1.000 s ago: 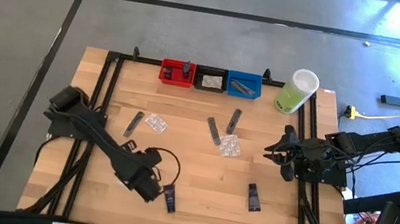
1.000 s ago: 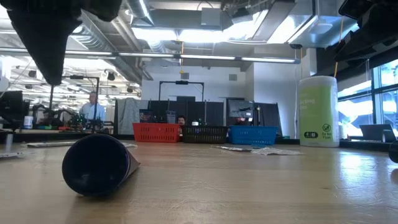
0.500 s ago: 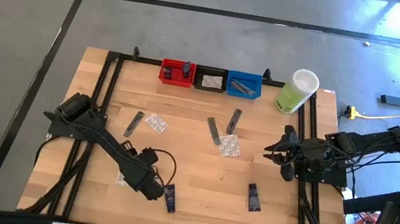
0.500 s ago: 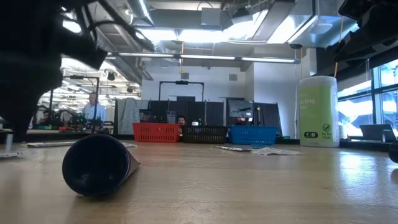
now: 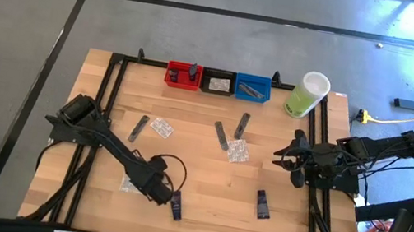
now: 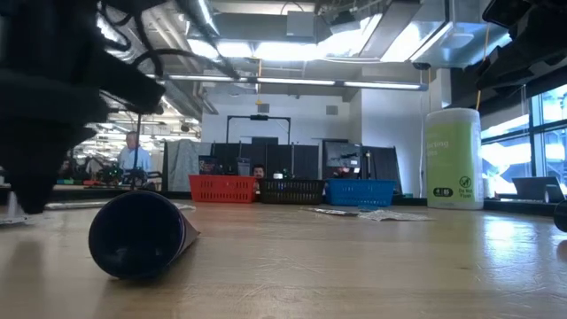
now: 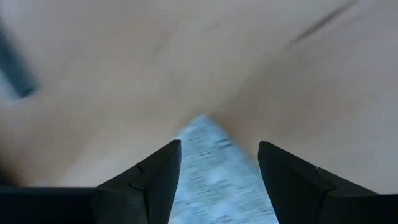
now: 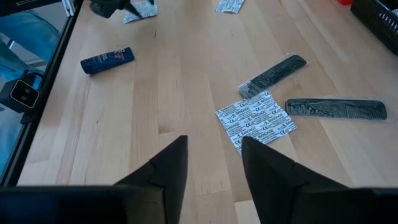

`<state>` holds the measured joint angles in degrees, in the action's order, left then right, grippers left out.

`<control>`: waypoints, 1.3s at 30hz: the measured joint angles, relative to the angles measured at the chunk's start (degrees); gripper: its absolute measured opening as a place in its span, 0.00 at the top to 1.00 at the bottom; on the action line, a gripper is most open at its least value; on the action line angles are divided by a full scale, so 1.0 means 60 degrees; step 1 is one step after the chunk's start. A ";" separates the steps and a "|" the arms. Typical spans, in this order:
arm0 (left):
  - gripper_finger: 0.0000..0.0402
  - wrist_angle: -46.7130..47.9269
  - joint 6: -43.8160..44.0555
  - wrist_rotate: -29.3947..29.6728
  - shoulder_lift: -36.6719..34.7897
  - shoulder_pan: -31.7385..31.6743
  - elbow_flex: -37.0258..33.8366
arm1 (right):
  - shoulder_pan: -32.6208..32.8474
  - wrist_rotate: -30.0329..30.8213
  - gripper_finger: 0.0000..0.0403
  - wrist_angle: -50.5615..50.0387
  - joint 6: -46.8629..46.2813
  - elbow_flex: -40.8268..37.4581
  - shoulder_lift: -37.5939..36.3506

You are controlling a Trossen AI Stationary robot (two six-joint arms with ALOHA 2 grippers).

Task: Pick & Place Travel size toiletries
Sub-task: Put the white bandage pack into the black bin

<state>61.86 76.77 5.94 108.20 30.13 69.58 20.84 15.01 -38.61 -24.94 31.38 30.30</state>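
Near the table's front edge, the left tool (image 5: 163,197) has shifted slightly, fingers apart over a clear packet (image 7: 214,171).

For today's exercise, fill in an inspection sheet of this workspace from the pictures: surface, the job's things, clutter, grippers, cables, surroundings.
Surface: pale wooden table in a black frame.
Job's things: two dark navy mini tubes, three slim grey sachets and two clear crinkly packets lie loose; a further packet lies between the left gripper's fingers.
Clutter: tall pale-green container with white lid at the far right; red bin, black bin, blue bin along the far edge.
Grippers: left gripper open, low beside a navy tube; right gripper open, at the right edge.
Cables: black loop on the left arm; yellow cable on the floor.
Surroundings: a person far behind.
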 joint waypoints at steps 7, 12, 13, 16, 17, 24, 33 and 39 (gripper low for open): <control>0.47 0.0404 0.0280 0.0064 0.0051 -0.0004 0.0000 | -0.0001 -0.0002 0.59 0.0002 -0.0001 0.0000 0.0000; 0.47 0.0035 0.0481 -0.0298 0.0039 -0.0004 -0.0449 | 0.0000 -0.0001 0.57 0.0003 -0.0002 0.0000 0.0000; 0.47 -0.0245 0.0469 -0.0395 0.0005 -0.0004 -0.0602 | -0.0002 -0.0002 0.56 0.0002 -0.0001 0.0000 -0.0001; 0.47 -0.0680 0.0401 -0.0515 -0.0055 -0.0022 -0.0969 | 0.0000 -0.0002 0.55 0.0002 0.0002 0.0000 0.0000; 0.47 -0.0672 0.0429 -0.0508 -0.0044 -0.0022 -0.0995 | -0.0002 0.0001 0.55 0.0002 -0.0001 0.0000 0.0000; 0.47 -0.0754 -0.0001 -0.0665 -0.0044 -0.0132 -0.1071 | 0.0000 -0.0002 0.53 0.0002 0.0002 0.0000 -0.0004; 0.47 -0.0143 0.0497 -0.0230 -0.1170 -0.0146 -0.1128 | 0.0000 -0.0002 0.55 0.0003 -0.0001 -0.0004 0.0000; 0.47 -0.0103 0.1050 -0.0020 -0.1738 0.0095 -0.1133 | -0.0001 -0.0002 0.59 0.0003 -0.0002 -0.0004 0.0000</control>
<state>61.24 83.07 5.82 97.77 30.70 62.78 20.84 15.00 -38.59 -24.95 31.35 30.30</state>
